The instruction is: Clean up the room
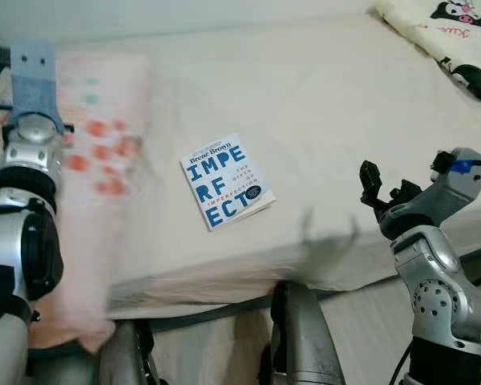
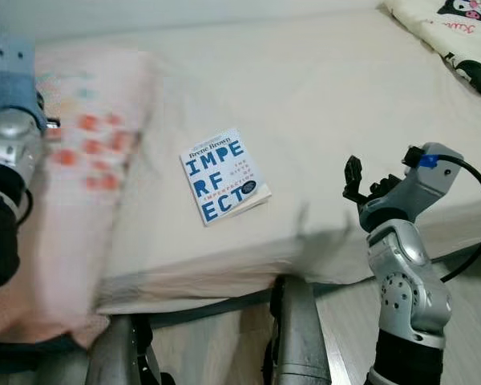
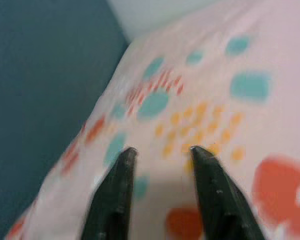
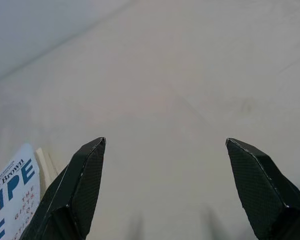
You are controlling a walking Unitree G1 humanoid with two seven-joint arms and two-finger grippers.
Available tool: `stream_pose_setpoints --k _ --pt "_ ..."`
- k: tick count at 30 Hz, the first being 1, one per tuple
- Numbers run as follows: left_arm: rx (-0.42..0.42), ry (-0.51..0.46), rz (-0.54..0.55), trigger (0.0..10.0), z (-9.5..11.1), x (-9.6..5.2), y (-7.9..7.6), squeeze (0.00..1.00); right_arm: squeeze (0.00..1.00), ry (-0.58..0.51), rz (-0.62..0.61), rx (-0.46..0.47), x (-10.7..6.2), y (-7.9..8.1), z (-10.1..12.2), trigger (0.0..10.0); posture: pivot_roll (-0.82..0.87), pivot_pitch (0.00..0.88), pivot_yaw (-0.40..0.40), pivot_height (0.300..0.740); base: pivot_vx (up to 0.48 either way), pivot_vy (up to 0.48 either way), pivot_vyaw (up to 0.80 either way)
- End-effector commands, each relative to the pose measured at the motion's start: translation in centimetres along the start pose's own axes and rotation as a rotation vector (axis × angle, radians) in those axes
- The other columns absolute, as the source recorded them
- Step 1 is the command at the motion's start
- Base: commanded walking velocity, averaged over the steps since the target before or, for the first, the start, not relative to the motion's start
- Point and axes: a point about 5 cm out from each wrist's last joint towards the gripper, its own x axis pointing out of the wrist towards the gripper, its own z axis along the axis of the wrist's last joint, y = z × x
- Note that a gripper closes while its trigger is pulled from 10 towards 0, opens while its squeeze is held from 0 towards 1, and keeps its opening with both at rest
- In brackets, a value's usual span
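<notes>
A pink cloth [image 1: 96, 160] with orange and teal spots lies blurred along the left side of the bed [image 1: 345, 104] and hangs over its front edge. My left arm is raised at the far left. In the left wrist view my left gripper [image 3: 162, 150] is narrowed on this cloth [image 3: 210, 100], which fills the gap between its fingers. A white paperback book [image 1: 224, 180] with blue lettering lies flat in the middle of the bed. My right gripper [image 1: 385, 186] hovers open over the bed's front right edge, to the right of the book [image 4: 12, 192], with nothing between its fingers.
A cream blanket [image 1: 457, 40] with black and pink cartoon figures lies at the bed's far right corner. A pale wall runs behind the bed. Light wooden floor [image 1: 369, 321] shows below the bed's front edge, beside my legs.
</notes>
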Motion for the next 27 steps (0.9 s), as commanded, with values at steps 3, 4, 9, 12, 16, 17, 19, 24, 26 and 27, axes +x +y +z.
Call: stream_pose_setpoints --k 3,4,9,12,16,17,19,24,26,27 --pt "-0.003 0.044 0.016 10.0 -1.4 -0.2 0.0 1.0 0.0 0.001 -0.017 -0.005 -0.5 -0.7 0.2 10.0 -0.17 0.227 0.019 0.535 0.0 0.0 0.0" --pt "-0.003 0.044 0.016 10.0 -1.4 -0.2 0.0 1.0 0.0 0.001 -0.017 -0.005 -0.5 -0.7 0.2 10.0 -0.17 0.227 0.019 0.535 0.0 0.0 0.0" --pt "-0.208 -0.121 -0.366 10.0 3.0 -1.4 -5.2 0.0 0.0 0.004 0.0 0.005 0.0 -0.1 -0.3 10.0 -0.15 0.204 0.025 0.535 0.0 0.0 0.0" --pt "-0.273 -0.171 -0.572 10.0 3.9 -2.5 -7.6 0.0 0.0 0.014 0.011 0.006 0.2 0.2 -0.7 10.0 -0.15 0.187 0.027 0.535 0.0 0.0 0.0" --pt "-0.339 -0.228 -0.955 10.0 3.6 -5.0 -11.1 0.0 0.0 0.016 0.011 0.007 0.4 0.3 -0.8 10.0 -0.13 0.165 0.032 0.535 0.0 0.0 0.0" --pt "-0.342 -0.249 -1.1 10.0 3.0 -6.2 -12.2 0.0 0.0 0.015 0.009 0.006 0.4 0.2 -0.8 10.0 -0.13 0.165 0.032 0.535 0.0 0.0 0.0" --pt "-0.342 -0.249 -1.1 10.0 3.0 -6.2 -12.2 0.0 0.0 0.015 0.009 0.006 0.4 0.2 -0.8 10.0 -0.13 0.165 0.032 0.535 0.0 0.0 0.0" --pt "-0.295 -0.154 -1.348 10.0 -6.5 -12.1 -15.9 0.0 0.0 0.049 0.026 0.012 1.0 0.5 -2.0 10.0 -0.1 0.128 0.02 0.535 0.0 0.0 0.0" --pt "-0.334 -0.077 -1.243 10.0 -8.6 -12.5 -15.9 0.0 0.0 0.07 0.069 -0.006 0.9 1.0 -2.9 10.0 -0.09 0.112 0.013 0.535 0.0 0.0 0.0" --pt "-0.357 -0.021 -1.166 10.0 -10.0 -12.8 -15.9 0.0 0.0 0.084 0.1 -0.018 0.8 1.4 -3.5 10.0 -0.08 0.11 0.012 0.535 0.0 0.0 0.0"
